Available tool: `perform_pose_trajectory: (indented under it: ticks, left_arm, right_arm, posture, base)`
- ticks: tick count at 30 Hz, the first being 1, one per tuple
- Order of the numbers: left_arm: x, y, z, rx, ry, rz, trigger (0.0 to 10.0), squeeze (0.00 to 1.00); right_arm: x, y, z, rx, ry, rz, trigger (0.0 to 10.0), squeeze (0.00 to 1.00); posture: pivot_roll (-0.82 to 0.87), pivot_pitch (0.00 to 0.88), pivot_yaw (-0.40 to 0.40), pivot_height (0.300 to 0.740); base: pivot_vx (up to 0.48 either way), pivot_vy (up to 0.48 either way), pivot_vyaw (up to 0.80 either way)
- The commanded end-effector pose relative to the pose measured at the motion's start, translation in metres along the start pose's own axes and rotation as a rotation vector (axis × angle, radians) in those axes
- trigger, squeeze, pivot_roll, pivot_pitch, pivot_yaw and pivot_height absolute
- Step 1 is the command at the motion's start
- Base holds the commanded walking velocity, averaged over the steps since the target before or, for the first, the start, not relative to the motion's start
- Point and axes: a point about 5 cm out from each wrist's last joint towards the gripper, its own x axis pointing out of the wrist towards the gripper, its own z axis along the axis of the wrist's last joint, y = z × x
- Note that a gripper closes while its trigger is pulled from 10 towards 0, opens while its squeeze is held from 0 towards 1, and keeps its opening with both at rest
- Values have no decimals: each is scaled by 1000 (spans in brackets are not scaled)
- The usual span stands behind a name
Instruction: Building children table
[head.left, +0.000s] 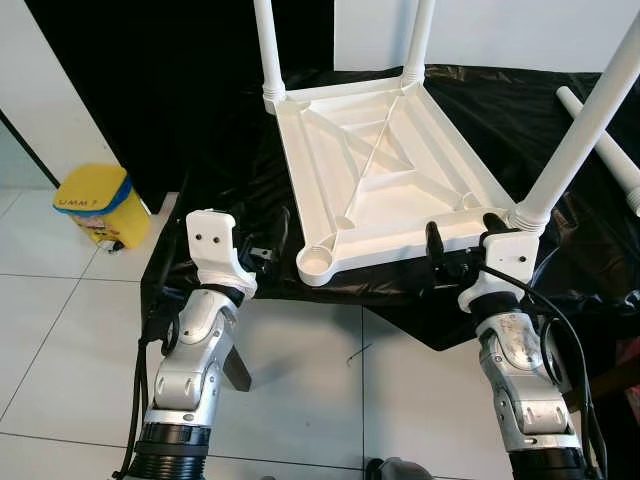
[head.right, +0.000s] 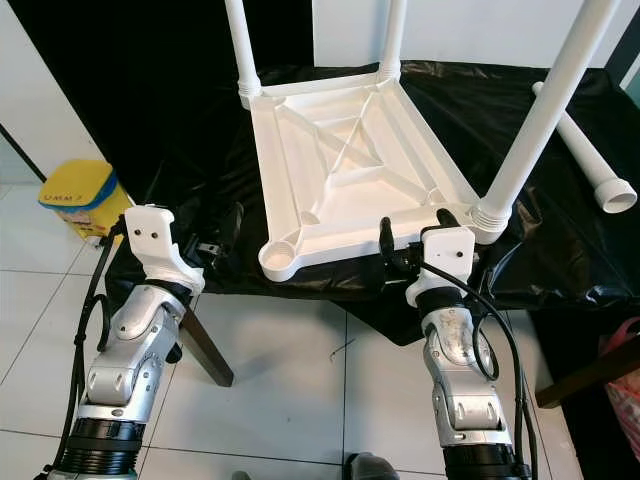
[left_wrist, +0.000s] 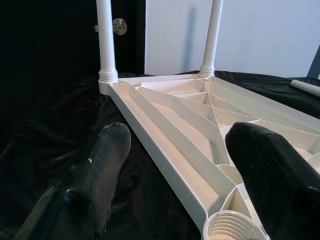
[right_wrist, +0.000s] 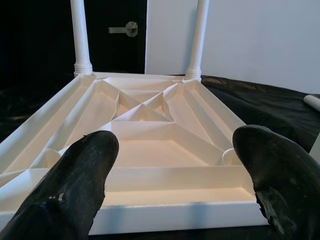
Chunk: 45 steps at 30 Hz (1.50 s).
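Three legs stand fitted in the inverted tabletop (head.left: 385, 175); the near-left socket (head.left: 318, 262) is empty, the fourth leg (head.right: 585, 155) lies loose, and left end effector (head.left: 250, 258) and right end effector (head.left: 462, 245) are both open, holding nothing.

The head views are bright and evenly lit, sharp with no motion blur. The white tabletop (head.left: 385, 165) reads almost overexposed, its ribs told apart only by soft grey shading, while the black cloth (head.left: 500, 120) under it carries pale glossy highlights along its wrinkles. The dark backdrop (head.left: 150, 80) swallows all detail. The floor tiles (head.left: 300, 370) show faint, diffuse shadows beneath the arms. Straight lines bow slightly toward the frame edges. In the wrist views the black fingers (left_wrist: 95, 180) sit close to the lens and out of focus, with a dull sheen on their tips; the tabletop behind is crisp and warmly tinted, the wall (right_wrist: 240, 35) evenly bright.
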Motion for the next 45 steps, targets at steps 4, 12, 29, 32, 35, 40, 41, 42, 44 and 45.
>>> perform_pose_trajectory:
  ticks: [4,12,29,32,35,40,41,42,44,45]
  left_arm:
    - [-2,0,-1,10,3,41,10000,0]
    - [1,-1,-2,4,6,22,10000,0]
    - [6,-9,5,-48,-14,-40,10000,0]
    - [8,-16,4,-30,11,-109,10000,0]
    - [12,-27,-3,20,89,-213,10000,0]
    - [12,-35,-12,34,176,-292,10000,0]
    - [11,-38,-16,31,207,-327,10000,0]
    - [9,-43,-20,35,239,-381,10000,0]
    - [6,-46,-22,36,261,-417,10000,0]
    - [3,-51,-29,52,311,-473,10000,0]
  right_arm:
    - [-1,-2,-1,8,-4,-6,10000,0]
    - [-7,-8,-3,-9,6,-18,10000,0]
    - [-16,-5,-6,-10,36,-12,10000,0]
    - [-18,-5,-7,-11,44,-13,10000,0]
    - [-21,-4,-8,-10,58,-13,10000,0]
    - [-24,-5,-8,-14,66,-15,10000,0]
    - [-25,-5,-8,-17,68,-16,10000,0]
    - [-26,-6,-8,-20,71,-20,10000,0]
    - [-27,-7,-8,-21,73,-22,10000,0]
    - [-28,-8,-9,-22,77,-28,10000,0]
  posture:
    - [-160,47,17,740]
    - [-180,44,24,740]
    - [-194,65,31,740]
    - [-196,74,33,740]
    - [-201,90,34,740]
    - [-204,100,36,740]
    - [-207,109,41,740]
    - [-208,113,45,740]
    - [-208,113,45,740]
    - [-209,117,49,740]
  base:
    - [0,-480,0]
    - [0,-480,0]
    - [0,-146,0]
    - [0,0,0]
    - [0,0,0]
    - [0,0,0]
    - [0,0,0]
    - [0,0,0]
    - [0,0,0]
    - [0,0,0]
